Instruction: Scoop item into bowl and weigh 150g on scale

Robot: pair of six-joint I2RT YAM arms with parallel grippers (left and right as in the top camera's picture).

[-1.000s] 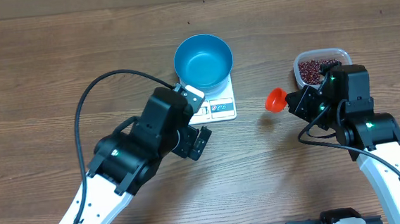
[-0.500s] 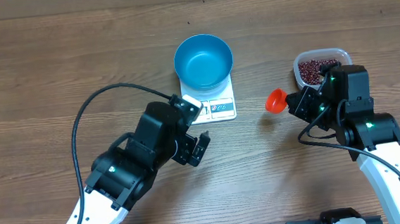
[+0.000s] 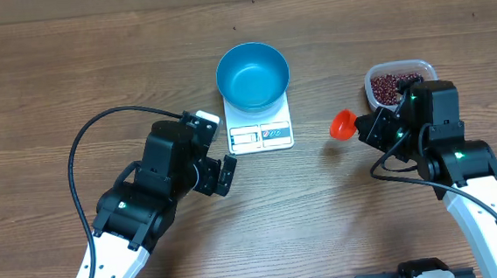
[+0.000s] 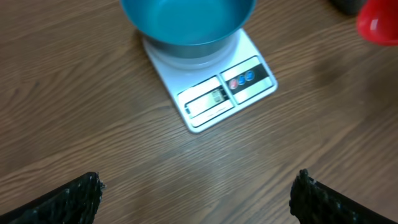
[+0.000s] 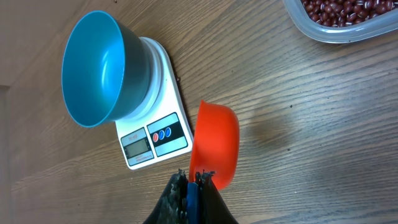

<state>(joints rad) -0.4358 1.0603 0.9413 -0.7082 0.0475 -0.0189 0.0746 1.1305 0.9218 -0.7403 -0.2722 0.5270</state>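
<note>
Overhead, blue bowl [image 3: 253, 73] on scale [image 3: 261, 136], left gripper [image 3: 219, 176] wide open, empty, near scale, right gripper [image 3: 369, 126] clamped on red scoop [image 3: 343, 124], beans [image 3: 394, 85] in tub [image 3: 372, 76].

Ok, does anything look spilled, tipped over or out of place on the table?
Nothing stands out. The blue bowl sits upright and empty on the scale. The beans lie inside the clear tub. The right end effector holds the red scoop over bare wood. No spill shows.
</note>
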